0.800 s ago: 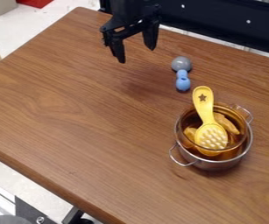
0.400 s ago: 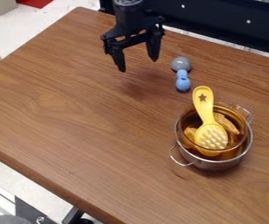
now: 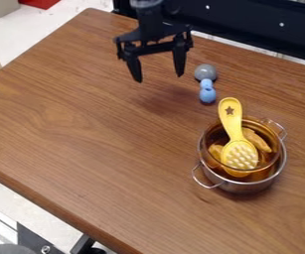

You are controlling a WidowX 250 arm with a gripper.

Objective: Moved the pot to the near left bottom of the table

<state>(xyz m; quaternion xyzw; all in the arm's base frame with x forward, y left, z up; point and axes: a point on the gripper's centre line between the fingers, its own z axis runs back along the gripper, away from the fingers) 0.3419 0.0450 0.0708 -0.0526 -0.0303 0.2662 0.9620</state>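
Camera view: most of the scene is taken up by a brown wood-grained table [image 3: 95,129], bordered at the upper right by a dark panel [image 3: 267,27] dotted with pale spots. Over the table's far part, towards the top of the view, the black gripper [image 3: 159,77] is held in the air, its fingers pointed down. The two fingers are spread wide, and nothing is gripped between them. A soft shadow is cast on the wood below.

At the lower right of the view, a silver metal pot [image 3: 238,187] is stood upright on the table, well apart from the gripper. It is fitted with two wire handles, one pointed to the lower left and one to the upper right. Inside the pot an amber see-through bowl [image 3: 256,124] is nested. In the bowl a yellow brush [image 3: 232,124] is propped at a tilt, its bristled head set low and its star-marked handle leaned past the far rim. Beyond the pot, between it and the gripper, a blue toy with a grey round end [image 3: 206,84] is laid on the wood, the grey end turned away from the pot. Smallest of all, orange-brown pieces [image 3: 258,140] are held in the bowl, on both sides of the brush.
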